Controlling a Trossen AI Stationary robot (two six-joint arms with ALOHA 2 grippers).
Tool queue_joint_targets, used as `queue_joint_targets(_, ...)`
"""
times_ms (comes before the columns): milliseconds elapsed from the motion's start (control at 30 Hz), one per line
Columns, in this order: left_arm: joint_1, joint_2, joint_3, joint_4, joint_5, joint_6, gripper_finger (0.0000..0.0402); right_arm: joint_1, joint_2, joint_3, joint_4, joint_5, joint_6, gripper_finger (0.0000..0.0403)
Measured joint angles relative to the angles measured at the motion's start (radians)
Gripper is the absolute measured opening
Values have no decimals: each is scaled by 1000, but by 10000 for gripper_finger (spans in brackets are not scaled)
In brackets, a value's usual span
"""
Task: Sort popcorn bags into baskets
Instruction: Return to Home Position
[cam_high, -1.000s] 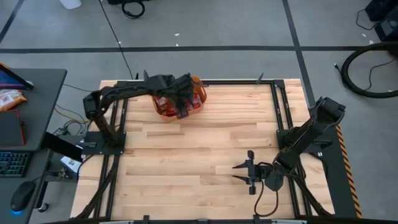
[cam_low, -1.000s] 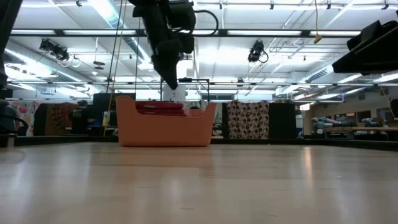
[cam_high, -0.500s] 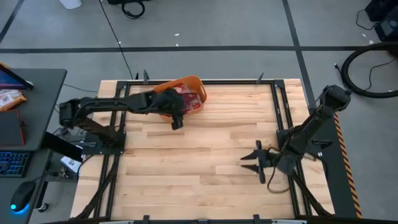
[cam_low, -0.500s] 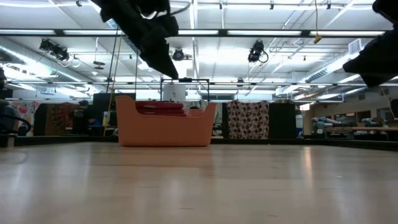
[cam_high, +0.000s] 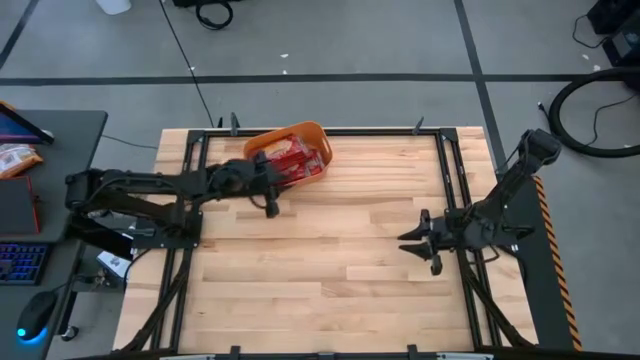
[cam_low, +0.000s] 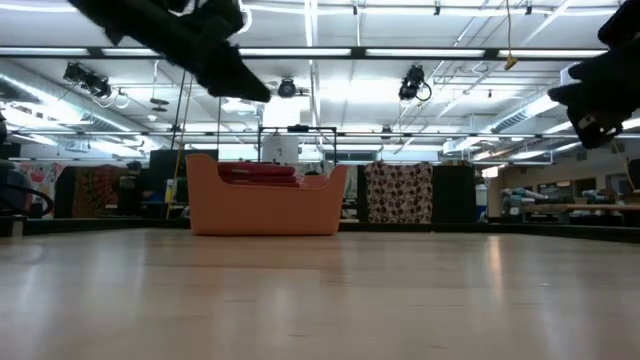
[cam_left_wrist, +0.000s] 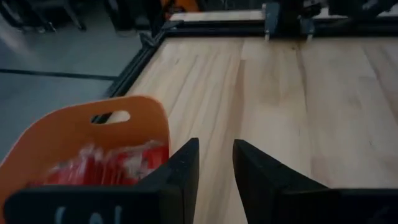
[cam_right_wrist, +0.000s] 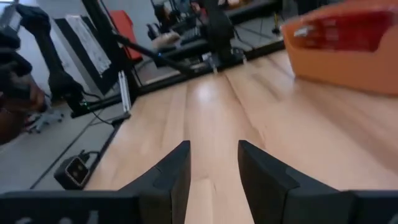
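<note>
Orange plastic rectangular tub (cam_low: 265, 208) holding flat red popcorn packets (cam_high: 290, 160).
The tub stands upright near the far edge of the wooden table (cam_high: 330, 250), left of centre and slanted to its edges; the packets, with pale label patches, lie piled inside, reaching its rim.

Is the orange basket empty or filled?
Filled: red popcorn bags lie inside the basket, showing over its wall in the low view.
</note>
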Motion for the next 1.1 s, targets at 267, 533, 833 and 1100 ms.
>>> queue_joint_targets(267,-69,-128,-227,255,-36,-52,102,-2,-147,0,26,-16,-235,137)
queue_joint_targets(533,-180,-251,-358,314,-154,-75,93,-71,-298,0,47,-101,-375,137)
queue_joint_targets(833,-349,-424,-458,320,-304,-71,31,-221,-397,0,-5,-240,-347,137)
queue_joint_targets(1100,-472,-615,-521,273,-344,-76,6,-316,-479,0,-72,-253,-236,126)
